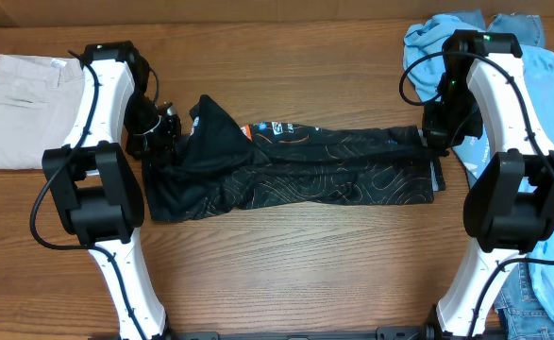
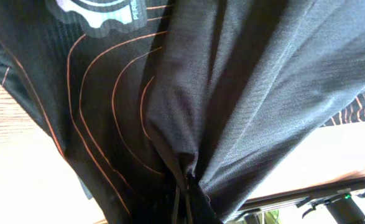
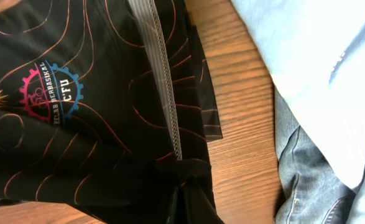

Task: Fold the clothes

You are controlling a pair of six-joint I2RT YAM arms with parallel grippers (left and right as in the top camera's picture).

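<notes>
The black sports shirt (image 1: 295, 165) with thin orange wavy lines lies stretched across the middle of the table, folded lengthwise. My left gripper (image 1: 168, 127) is shut on its left end and holds a peak of cloth lifted; the left wrist view shows the fabric (image 2: 232, 81) bunched into the jaws (image 2: 185, 186). My right gripper (image 1: 437, 140) is shut on the shirt's right end; the right wrist view shows the cloth (image 3: 76, 124) with a pink and blue gear logo (image 3: 48, 93) pinched in the jaws (image 3: 182, 180).
Folded beige trousers (image 1: 22, 109) lie at the far left. A light blue garment (image 1: 541, 123) and blue jeans (image 1: 517, 293) are heaped at the right edge, also in the right wrist view (image 3: 319, 68). Bare wood shows in front of the shirt.
</notes>
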